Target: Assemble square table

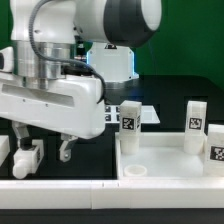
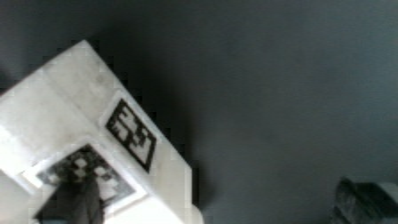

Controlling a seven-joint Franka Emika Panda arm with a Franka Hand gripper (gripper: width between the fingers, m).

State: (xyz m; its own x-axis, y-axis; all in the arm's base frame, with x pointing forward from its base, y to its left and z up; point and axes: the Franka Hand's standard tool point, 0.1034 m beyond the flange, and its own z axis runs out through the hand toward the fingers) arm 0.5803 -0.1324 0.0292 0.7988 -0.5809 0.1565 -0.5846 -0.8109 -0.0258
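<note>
**Claw hangs wide, nothing in it, left of the tabletop**

The claw [image 1: 48,150] sits low over the dark table [image 1: 90,165] at the exterior view's left, fingers [image 1: 66,151] spread apart and pointing down. Nothing between them that I can see. The bulky white arm [image 1: 70,60] fills the upper left and hides much of what lies behind.

The square tabletop [image 1: 165,155] rests flat at the exterior view's right, rim up, well apart from the claw. Three legs stand upright in it: one at the far left corner [image 1: 129,115], one at the far right corner [image 1: 194,117], and a third [image 1: 217,148] at the right edge, nearer the camera. Each shows a black-and-white tag. A round socket [image 1: 134,173] shows in the near left corner.

A long white bar [image 1: 60,184] runs along the near edge of the table. A small white part [image 1: 26,158] lies just beside the claw; its identity is unclear.

The wrist view shows a white tagged block [image 2: 89,130] slanted across dark table; cannot tell which part it is.
</note>
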